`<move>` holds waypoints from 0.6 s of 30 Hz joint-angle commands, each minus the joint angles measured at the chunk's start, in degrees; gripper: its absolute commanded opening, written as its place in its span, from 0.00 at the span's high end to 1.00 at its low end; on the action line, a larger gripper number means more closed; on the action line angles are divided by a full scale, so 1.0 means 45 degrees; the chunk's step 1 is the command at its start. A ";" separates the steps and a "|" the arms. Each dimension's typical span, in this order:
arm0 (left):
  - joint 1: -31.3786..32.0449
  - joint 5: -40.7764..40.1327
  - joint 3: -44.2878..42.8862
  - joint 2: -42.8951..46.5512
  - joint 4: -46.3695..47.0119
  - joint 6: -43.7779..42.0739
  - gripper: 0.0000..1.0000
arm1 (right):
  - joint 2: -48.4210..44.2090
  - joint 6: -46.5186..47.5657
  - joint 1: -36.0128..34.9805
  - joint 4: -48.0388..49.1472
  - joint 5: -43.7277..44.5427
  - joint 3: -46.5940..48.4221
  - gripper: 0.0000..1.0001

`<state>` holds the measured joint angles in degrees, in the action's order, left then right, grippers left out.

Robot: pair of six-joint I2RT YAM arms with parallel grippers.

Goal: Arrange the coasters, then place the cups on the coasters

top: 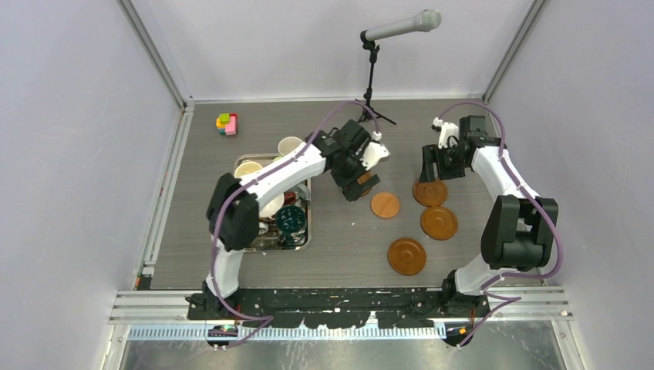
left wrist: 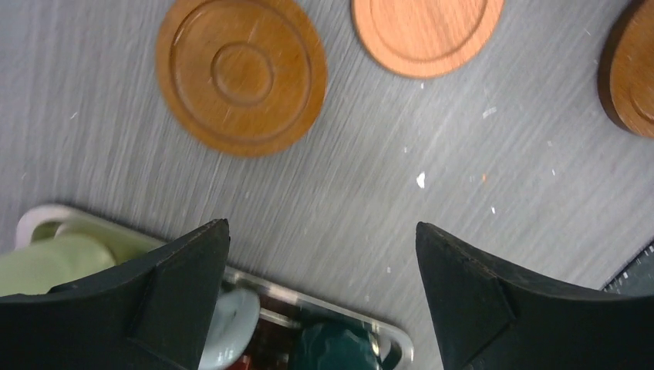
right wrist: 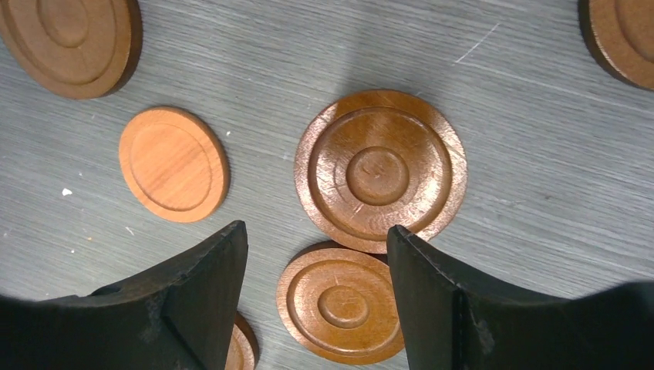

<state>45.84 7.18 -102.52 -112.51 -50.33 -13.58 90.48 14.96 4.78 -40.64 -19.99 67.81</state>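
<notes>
Top external: we see coasters [top: 406, 256] lying flat right of centre on the table [top: 189, 154], cups [top: 291, 218] in a tray [top: 311, 223] near its left edge. Left wrist: left end effector [left wrist: 322, 225] spread, empty. Right wrist: right end effector [right wrist: 316, 227] spread above coasters, pinching nothing.

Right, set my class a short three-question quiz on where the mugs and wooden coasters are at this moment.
1. True or false: a mug stands on one of the round brown wooden coasters.
2. Fill in: the left pincer and the right pincer both stand ____.
3. Where is the dark teal mug? A: in the rectangular steel tray; B: on a coaster; C: held by the right pincer.
Key: 1 false; 2 open; 3 A.
</notes>
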 commanded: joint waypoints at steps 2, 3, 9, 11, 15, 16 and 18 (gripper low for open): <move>0.0313 -0.0392 -0.1100 -0.1398 0.1065 0.0157 0.08 | 0.0156 0.0730 0.0091 0.0066 0.0498 -0.0048 0.30; 0.0319 -0.0444 -0.1116 -0.1645 0.1215 0.0071 0.09 | 0.0337 0.0766 0.0091 0.0067 0.0604 -0.0023 0.31; 0.0320 -0.0435 -0.0592 -0.2171 0.2098 -0.0706 0.13 | 0.1655 0.0759 0.0091 0.0219 0.1031 0.0302 0.33; 0.0320 -0.0329 -0.0115 -0.2097 0.2588 -0.1012 0.14 | 0.2103 0.0816 0.0091 0.0306 0.1347 0.0438 0.33; 0.0320 -0.0281 0.0344 -0.2169 0.3404 -0.1607 0.17 | 0.2831 0.1032 0.0067 0.0360 0.2124 0.0731 0.34; 0.0320 -0.0228 0.0368 -0.2225 0.3526 -0.1754 0.17 | 0.2946 0.1060 0.0066 0.0360 0.2240 0.0790 0.34; 0.0320 -0.0076 0.0318 -0.2386 0.3742 -0.2005 0.18 | 0.3102 0.1146 0.0071 0.0345 0.2437 0.0871 0.34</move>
<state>47.24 5.48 -101.14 -123.28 -39.18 -18.74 103.70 18.46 5.13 -40.47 -12.80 68.93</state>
